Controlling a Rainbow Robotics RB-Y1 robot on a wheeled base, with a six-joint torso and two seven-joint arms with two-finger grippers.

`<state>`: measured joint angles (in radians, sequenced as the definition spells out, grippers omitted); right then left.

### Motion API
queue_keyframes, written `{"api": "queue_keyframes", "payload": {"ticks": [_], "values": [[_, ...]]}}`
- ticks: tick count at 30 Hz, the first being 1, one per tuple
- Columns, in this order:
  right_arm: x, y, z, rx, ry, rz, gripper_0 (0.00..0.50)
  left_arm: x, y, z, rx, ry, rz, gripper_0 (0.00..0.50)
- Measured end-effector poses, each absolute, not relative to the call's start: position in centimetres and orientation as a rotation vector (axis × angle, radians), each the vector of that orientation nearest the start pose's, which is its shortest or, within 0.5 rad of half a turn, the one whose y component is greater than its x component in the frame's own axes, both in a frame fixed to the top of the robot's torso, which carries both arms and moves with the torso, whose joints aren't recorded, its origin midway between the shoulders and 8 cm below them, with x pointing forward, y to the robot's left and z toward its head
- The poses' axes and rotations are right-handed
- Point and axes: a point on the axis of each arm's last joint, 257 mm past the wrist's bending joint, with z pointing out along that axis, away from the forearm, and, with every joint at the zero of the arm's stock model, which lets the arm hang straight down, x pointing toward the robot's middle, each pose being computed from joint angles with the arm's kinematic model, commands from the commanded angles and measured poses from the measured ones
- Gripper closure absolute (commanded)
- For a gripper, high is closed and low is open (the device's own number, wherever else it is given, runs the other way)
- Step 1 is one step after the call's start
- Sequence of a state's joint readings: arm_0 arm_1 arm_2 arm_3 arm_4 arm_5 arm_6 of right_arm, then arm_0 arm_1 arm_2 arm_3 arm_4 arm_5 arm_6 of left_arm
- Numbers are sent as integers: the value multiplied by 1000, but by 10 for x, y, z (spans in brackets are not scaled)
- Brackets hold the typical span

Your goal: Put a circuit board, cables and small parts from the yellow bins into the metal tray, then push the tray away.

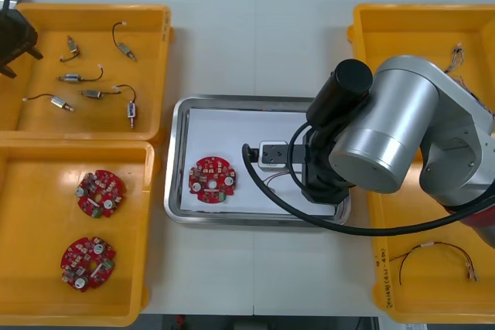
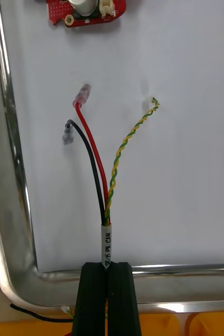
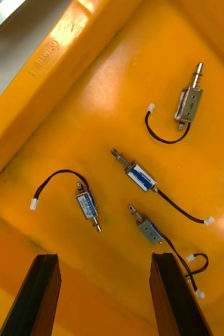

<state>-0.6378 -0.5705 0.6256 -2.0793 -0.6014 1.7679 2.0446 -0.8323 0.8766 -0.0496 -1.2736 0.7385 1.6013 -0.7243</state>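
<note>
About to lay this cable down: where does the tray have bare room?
In the tray, bare floor runs from the circuit board to the right rim, beneath the cable in the shut right claw, and along the far rim. Crowded: the near-left corner, holding the board.

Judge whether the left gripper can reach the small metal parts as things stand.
Probably yes: the left gripper hangs open above the small metal parts in the yellow bin, nothing lying between.
</note>
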Motion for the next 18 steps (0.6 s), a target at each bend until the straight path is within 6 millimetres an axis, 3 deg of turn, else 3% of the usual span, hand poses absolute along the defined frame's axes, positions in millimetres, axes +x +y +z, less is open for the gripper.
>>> {"api": "queue_keyframes", "payload": {"ticks": [6,18], "values": [[418,-100,-234,-1896,1943,-407,500,566,420,-128,-1053,2419,-185,0],[424,-99,-262,-1909,1971,-382,500,575,412,-183,-1112,2446,-202,0]]}}
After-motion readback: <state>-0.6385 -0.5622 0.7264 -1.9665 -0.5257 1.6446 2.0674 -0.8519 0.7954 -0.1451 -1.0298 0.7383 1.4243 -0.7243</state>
